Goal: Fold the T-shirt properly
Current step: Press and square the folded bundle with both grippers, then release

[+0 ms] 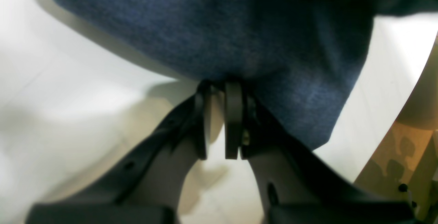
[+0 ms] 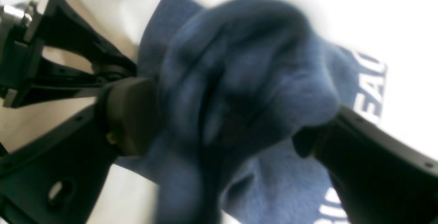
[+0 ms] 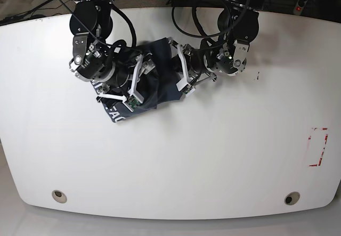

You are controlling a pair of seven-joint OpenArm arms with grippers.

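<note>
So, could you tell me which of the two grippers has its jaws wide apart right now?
The right gripper: its jaws stand wide, with bunched T-shirt between them. The left gripper is pinched shut on the cloth's edge.

White table (image 3: 176, 161) carries, seemingly bunched, the T-shirt (image 3: 160, 87).

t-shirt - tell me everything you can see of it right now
The T-shirt is dark navy-blue heathered knit with white lettering along one edge. It lies bunched and partly folded on the white table, near the far edge, between the two arms. The left gripper has its jaws shut on a fold of the cloth. The right gripper stands with its jaws wide, a thick wad of cloth bulging between them and touching both. The lettered edge rests flat on the table toward the near side.
</note>
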